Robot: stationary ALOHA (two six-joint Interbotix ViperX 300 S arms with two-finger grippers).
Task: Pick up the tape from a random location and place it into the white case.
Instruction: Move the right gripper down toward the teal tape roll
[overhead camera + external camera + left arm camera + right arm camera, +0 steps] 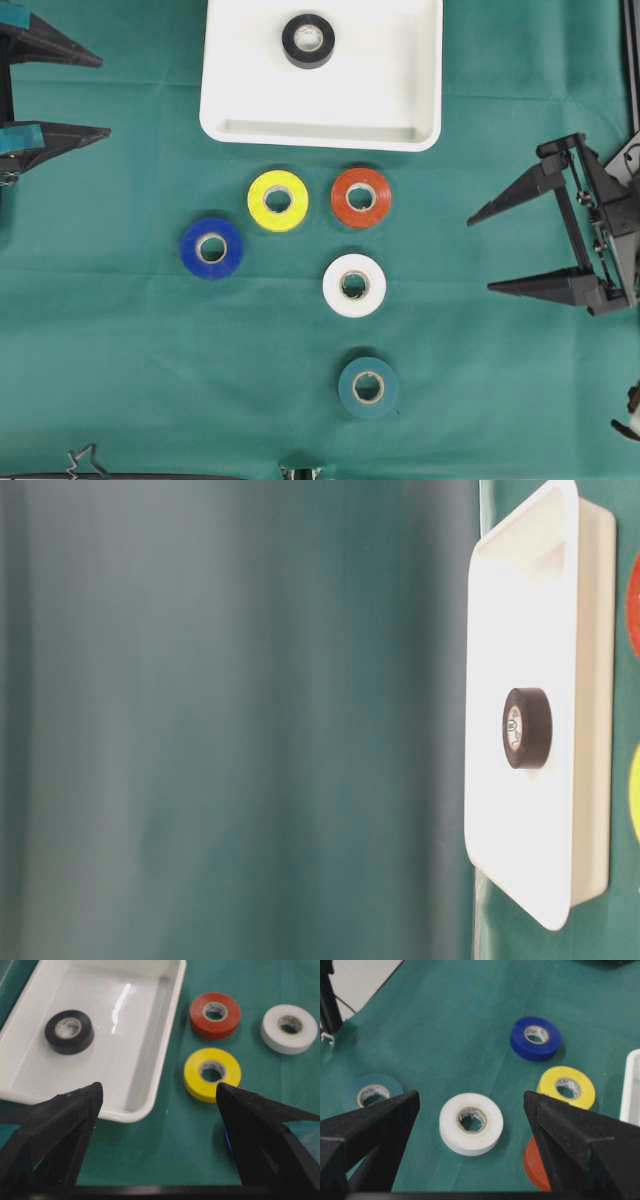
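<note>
From overhead, the white case (320,75) — a shallow rectangular plastic tray with rounded corners and a raised rim — sits at the top centre of the green cloth-covered table (120,350). A black tape roll (307,40) lies flat inside it, near the far wall. Below the case lie five more rolls, all flat and apart from one another: a yellow tape roll (277,200), an orange-red tape roll (360,197), a blue tape roll (211,248), a white tape roll (354,285) and a teal tape roll (368,387). The left gripper (95,95) waits at the left edge with jaws spread wide and empty; the right gripper (480,252) is at the right edge, likewise wide open, holding nothing.

The table-level view is turned sideways and shows the case with the black roll in it.

The left wrist view looks between open fingers at the case's near corner and the yellow roll.

The right wrist view frames the white roll between spread fingers — blue and yellow beyond.
</note>
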